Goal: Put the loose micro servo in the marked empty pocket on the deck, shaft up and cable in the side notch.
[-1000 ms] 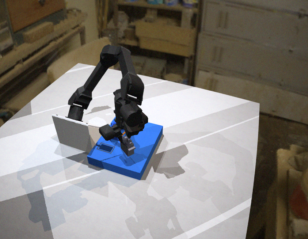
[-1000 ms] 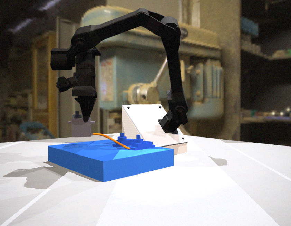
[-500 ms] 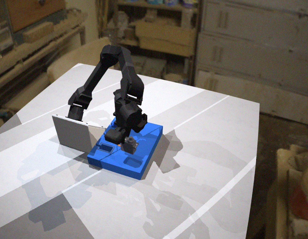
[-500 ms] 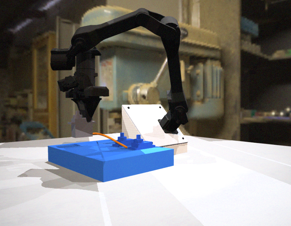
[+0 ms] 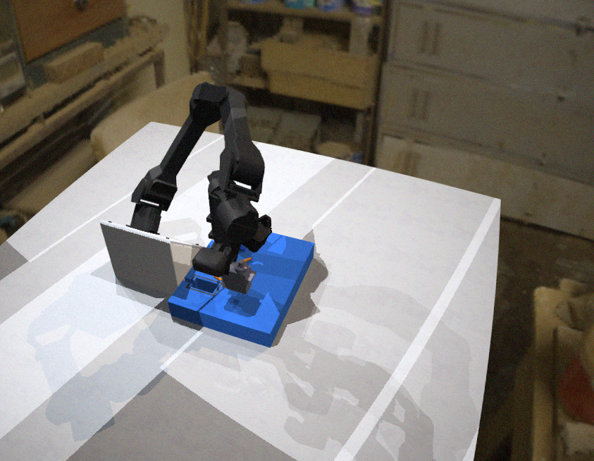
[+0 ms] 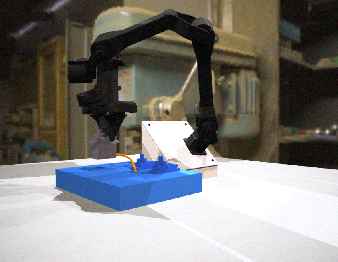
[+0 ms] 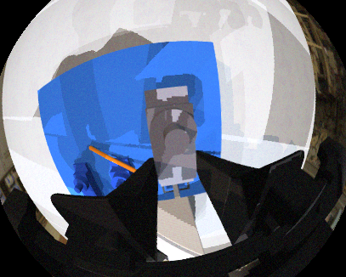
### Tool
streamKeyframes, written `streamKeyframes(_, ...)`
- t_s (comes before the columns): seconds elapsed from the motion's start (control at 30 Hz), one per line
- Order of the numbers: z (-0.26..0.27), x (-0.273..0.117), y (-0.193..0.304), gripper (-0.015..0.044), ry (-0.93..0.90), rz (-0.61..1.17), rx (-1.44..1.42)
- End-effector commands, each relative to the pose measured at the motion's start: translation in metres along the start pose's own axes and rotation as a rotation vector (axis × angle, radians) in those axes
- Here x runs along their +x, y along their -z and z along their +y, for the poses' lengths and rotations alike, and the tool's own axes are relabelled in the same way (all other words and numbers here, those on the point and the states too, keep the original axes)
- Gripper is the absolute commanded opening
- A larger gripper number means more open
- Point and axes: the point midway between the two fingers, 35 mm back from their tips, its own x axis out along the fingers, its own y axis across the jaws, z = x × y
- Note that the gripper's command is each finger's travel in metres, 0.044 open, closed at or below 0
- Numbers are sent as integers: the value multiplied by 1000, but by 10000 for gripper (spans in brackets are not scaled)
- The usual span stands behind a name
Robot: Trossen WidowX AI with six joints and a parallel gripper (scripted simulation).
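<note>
The fingers (image 6: 111,139) clamp the grey servo (image 5: 240,278) (image 6: 104,148) (image 7: 173,132) — shaft up, above the blue deck (image 5: 282,268) (image 6: 160,187) (image 7: 116,85) — its orange cable (image 6: 129,159) (image 7: 111,159) dangling.

Deck (image 5: 259,325) (image 6: 160,187) (image 7: 116,85) on table (image 5: 411,237) (image 6: 247,214) (image 7: 247,85) — pocket (image 5: 206,283) in deck.
</note>
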Motion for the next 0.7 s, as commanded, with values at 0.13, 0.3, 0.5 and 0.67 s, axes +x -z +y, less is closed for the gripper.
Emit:
streamKeyframes(0.13, -1, -2, 32, 0, 8, -4, -4)
streamKeyframes(0.3, -2, -2, 57, 0, 8, -3, -3)
streamKeyframes(0.5, -2, -2, 83, 0, 8, -2, -2)
streamKeyframes(0.67, -2, 1, 84, 0, 8, -2, -2)
